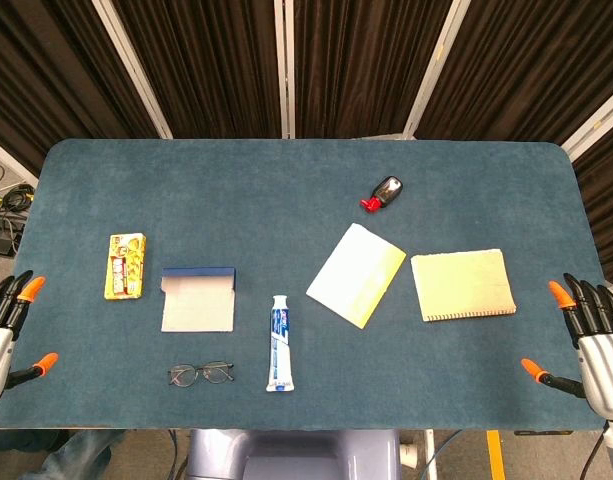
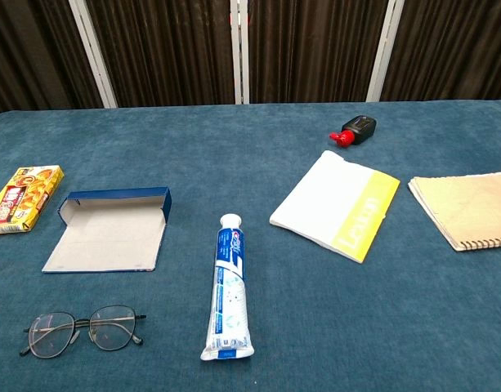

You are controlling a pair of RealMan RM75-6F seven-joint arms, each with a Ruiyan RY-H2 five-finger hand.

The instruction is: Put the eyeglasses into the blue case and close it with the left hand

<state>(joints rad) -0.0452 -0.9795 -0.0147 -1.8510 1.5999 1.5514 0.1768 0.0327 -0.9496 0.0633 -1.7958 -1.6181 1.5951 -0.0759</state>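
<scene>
Head view: one eyeglasses point(image 1: 200, 374), one open blue case point(image 1: 197, 299), two booklets point(image 1: 356, 274).

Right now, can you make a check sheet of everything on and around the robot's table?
Surface: blue cloth table, flat.
Job's things: eyeglasses folded shut near the front edge; blue case lying open just behind them, nothing inside.
Clutter: yellow snack box, toothpaste tube, white and yellow booklet, tan spiral notebook, small black bottle with red cap.
Hands: left hand and right hand at the table's sides, holding nothing.
Cables: some on the floor at far left.
Surroundings: dark curtains behind.
</scene>
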